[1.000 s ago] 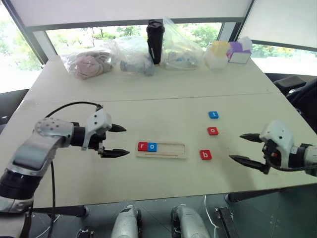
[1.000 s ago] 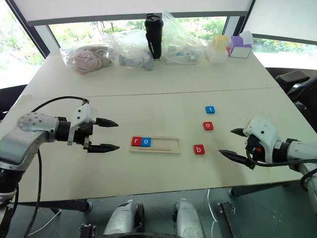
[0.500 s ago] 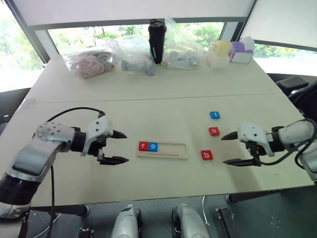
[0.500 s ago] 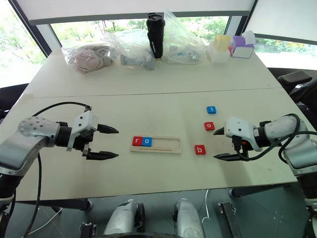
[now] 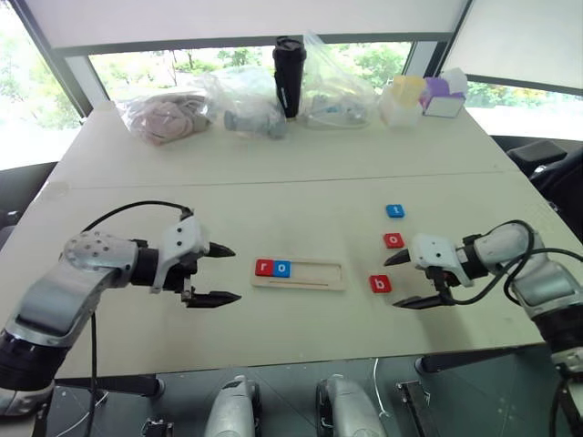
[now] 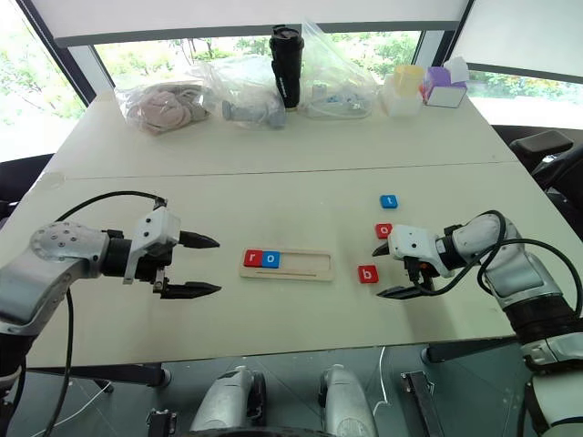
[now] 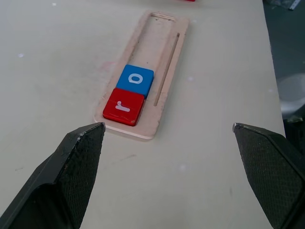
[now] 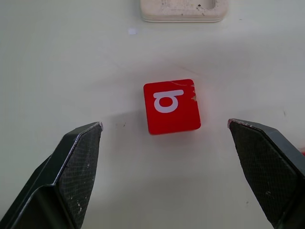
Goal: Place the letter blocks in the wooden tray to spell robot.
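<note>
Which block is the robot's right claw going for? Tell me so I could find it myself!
Find the wooden tray in the middle of the table. Just past its empty end lie three loose blocks in a line. It's the red b block, the one nearest the tray, right in front of the open right gripper; the others say o and t.

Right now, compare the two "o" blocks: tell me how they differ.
The blue o block sits inside the wooden tray, touching the red r block. The red o block lies loose on the table, apart from its neighbours, between the t block and the b block. Both are small flat squares lying face up with a white lowercase letter.
</note>
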### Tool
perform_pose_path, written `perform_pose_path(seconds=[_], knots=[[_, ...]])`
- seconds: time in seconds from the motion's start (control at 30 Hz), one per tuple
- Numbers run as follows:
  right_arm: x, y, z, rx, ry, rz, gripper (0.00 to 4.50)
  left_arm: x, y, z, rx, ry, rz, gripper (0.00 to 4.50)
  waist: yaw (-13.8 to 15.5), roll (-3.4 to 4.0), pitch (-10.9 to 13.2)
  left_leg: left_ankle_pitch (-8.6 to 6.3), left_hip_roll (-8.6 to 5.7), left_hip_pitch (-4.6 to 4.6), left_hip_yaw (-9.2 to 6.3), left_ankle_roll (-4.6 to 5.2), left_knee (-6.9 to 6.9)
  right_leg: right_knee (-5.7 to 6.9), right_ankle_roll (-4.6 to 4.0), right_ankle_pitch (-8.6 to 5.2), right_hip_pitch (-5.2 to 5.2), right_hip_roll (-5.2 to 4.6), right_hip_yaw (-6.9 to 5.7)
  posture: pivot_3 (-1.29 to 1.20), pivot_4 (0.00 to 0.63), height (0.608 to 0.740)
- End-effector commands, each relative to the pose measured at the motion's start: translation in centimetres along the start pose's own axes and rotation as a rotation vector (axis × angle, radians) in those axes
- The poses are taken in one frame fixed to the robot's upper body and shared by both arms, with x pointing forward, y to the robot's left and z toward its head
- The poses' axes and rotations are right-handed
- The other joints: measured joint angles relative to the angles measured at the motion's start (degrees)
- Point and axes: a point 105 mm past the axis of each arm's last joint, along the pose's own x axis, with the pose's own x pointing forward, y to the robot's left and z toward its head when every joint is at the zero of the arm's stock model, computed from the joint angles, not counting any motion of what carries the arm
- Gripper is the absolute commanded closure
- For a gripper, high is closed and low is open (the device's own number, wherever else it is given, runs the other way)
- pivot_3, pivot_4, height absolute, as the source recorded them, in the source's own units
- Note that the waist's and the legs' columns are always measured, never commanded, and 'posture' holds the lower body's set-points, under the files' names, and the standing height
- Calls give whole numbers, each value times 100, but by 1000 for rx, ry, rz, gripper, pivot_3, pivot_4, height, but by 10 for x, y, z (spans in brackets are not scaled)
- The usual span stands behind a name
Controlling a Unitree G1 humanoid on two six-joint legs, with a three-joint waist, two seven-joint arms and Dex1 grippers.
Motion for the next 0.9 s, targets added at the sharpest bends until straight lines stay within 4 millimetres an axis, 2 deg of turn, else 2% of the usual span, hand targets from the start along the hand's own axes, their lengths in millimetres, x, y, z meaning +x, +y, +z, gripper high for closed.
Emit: perform_pose_path(seconds=[0.03, 0.23, 0.27, 0.37, 0.47, 0.5, 0.67, 0.77, 0.83, 0.9], knots=[[-2, -6, 1, -13, -5, -17, 118, -5, 0, 9, 31, -17, 25, 0, 1, 0, 0, 0, 0, 0, 0, 0, 2, 0, 0, 0, 0, 0, 0, 0, 150, 740], [2, -8, -4, 5, -10, -19, 118, -5, 0, 9, 29, -16, 35, 0, -5, 0, 0, 0, 1, 0, -2, 0, 11, 4, -1, 1, 4, 0, 0, 0, 150, 740], [2, -8, -4, 6, -12, -17, 341, -5, 0, 9, 29, -16, 36, 0, -5, 0, 0, 0, 1, 0, -2, 0, 13, 6, 0, 1, 5, 0, 0, 0, 150, 740], [5, -5, -4, 3, -17, -10, 1335, -5, 2, 9, 31, -17, 41, 0, -6, 1, 0, 0, 1, 1, -2, 0, 15, 6, -1, 1, 6, 0, 0, 0, 150, 740], [7, -4, -2, -2, -25, -15, 2920, -5, 3, 8, 32, -15, 41, 0, -3, 1, 0, 0, 2, 1, -2, 0, 17, 7, -1, 1, 8, 0, 0, 0, 150, 740], [7, -4, -2, -4, -26, -16, 3316, -5, 3, 8, 32, -15, 41, 0, -4, 1, 0, 0, 2, 2, -2, 0, 17, 7, -1, 2, 8, 0, 0, 0, 150, 740], [4, -4, 5, -17, -41, -46, 3344, -3, 3, 8, 33, -18, 40, 0, -5, 1, -1, 0, 2, 3, -2, 0, 17, 7, -1, 2, 9, 0, -1, 0, 150, 740], [-3, -10, 17, -24, -69, -86, 3344, -3, 3, 8, 31, -19, 42, 0, -4, 2, 0, 0, 2, 3, -2, 0, 17, 7, -1, 2, 9, 0, -1, 0, 150, 740], [-10, -15, 34, -34, -112, -116, 3344, -4, 3, 8, 29, -19, 43, 0, -5, 2, 0, 0, 2, 3, -2, 0, 17, 7, -1, 2, 9, 0, -1, 0, 150, 740], [-17, -20, 60, -58, -164, -142, 3344, -4, 3, 8, 24, -26, 43, 0, -11, 2, 0, 0, 3, 3, -2, 0, 18, 8, -2, 2, 9, 0, -1, 0, 150, 740]])
